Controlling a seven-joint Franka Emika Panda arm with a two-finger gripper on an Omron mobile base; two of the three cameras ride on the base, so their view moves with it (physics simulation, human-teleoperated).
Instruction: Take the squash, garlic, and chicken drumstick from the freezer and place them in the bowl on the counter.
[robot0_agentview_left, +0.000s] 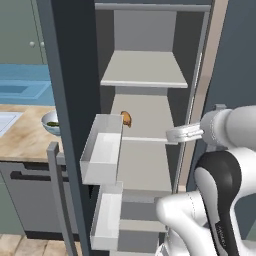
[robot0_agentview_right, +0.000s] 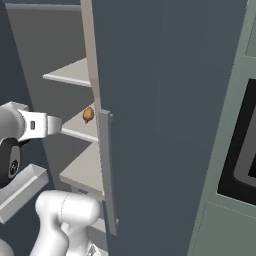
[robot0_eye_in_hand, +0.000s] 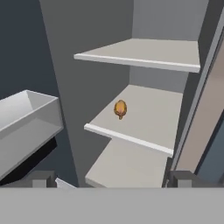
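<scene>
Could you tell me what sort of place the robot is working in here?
Most likely a home kitchen: a tall dark slate-grey freezer stands open with pale shelves, an orange-brown chicken drumstick lies on one, and a beige marbled counter beside it carries a pale blue patterned bowl.

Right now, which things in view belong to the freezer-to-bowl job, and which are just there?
Job:
chicken drumstick on a middle freezer shelf
bowl on the counter, something dark green in it
hand, open, empty, short of the drumstick

Just there:
door bins
sink
</scene>
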